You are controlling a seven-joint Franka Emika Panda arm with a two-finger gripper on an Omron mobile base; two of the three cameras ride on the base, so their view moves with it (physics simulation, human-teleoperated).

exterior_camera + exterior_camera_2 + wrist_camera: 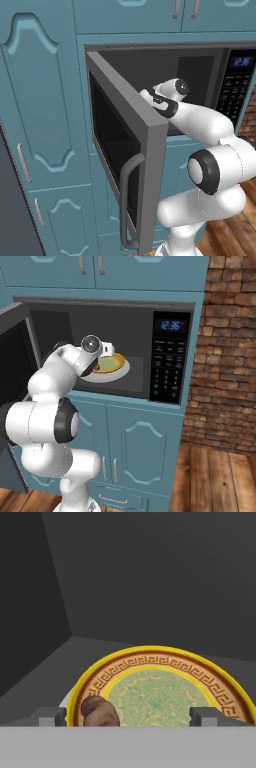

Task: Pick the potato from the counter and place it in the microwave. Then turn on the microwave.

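We have our arm reaching into the open microwave, whose door swings out to the left so the cavity is free to enter. In the hand view our gripper looks down at a plate with a yellow rim and a patterned brown band, sitting on the microwave floor. The 2 fingertips stand far apart at the bottom of that view, 1 at each side, with nothing between them that they press on, so we read the jaws as wide open and holding nothing.

The potato lies on the plate's near left edge, just inside the left fingertip and apart from it as far as we can tell. We judge it has been set down there because the plate is the natural resting spot inside the cavity, and an open hand lets it settle without rolling along.

From the right base view the plate shows beyond our wrist, in the middle of the cavity. The keypad with its blue display sits to the right of the opening, well apart from the hand. We judge the placing part to be about done; withdrawing, shutting the door and pressing start are not yet done.
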